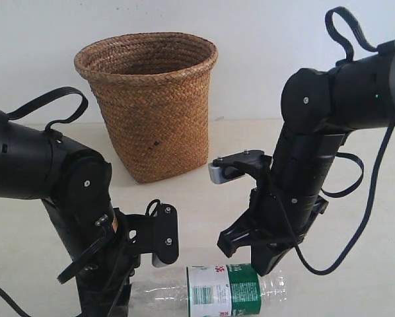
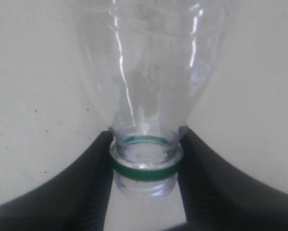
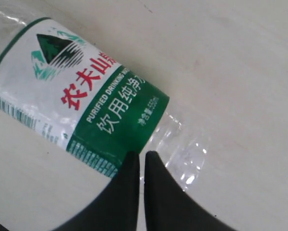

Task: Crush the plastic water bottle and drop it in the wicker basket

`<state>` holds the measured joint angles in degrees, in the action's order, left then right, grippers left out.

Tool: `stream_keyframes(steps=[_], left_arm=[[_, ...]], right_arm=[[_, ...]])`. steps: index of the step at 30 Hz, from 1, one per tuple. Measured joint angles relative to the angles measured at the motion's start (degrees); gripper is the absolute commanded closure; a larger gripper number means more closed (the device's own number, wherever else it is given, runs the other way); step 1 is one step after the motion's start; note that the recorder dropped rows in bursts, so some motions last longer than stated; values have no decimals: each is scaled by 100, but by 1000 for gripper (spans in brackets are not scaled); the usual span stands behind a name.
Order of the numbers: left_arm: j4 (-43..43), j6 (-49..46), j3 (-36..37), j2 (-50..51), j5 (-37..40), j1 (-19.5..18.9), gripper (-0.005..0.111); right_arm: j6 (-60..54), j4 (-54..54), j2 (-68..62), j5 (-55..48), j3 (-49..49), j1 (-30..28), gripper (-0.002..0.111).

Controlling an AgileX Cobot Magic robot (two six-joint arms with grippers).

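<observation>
The plastic water bottle (image 1: 225, 290) lies on its side at the table's front edge, clear, with a white-and-green label with red characters (image 3: 81, 96). Its neck (image 2: 145, 166) shows a green ring and an open mouth with no cap. My left gripper (image 2: 145, 163) is shut on that neck, one black finger on each side. My right gripper (image 3: 144, 156) is shut with nothing between its fingers. Its tips (image 1: 263, 267) are at the green end of the label, and contact cannot be told. The wicker basket (image 1: 154, 119) stands upright behind, apart from both arms.
A pale table (image 1: 356, 198) runs under everything, with a white wall behind it. The left arm's black body (image 1: 45, 165) fills the lower left. The right arm (image 1: 329, 105) comes down from the upper right, trailing cables.
</observation>
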<state>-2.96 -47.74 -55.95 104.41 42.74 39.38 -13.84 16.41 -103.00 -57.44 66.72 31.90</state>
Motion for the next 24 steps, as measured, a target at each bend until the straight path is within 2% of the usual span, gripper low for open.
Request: stream_keyframes(steps=[24], left_arm=[[0, 10, 0, 9, -53, 0, 103]], right_arm=[[-68, 300, -316, 168, -59, 0, 108]])
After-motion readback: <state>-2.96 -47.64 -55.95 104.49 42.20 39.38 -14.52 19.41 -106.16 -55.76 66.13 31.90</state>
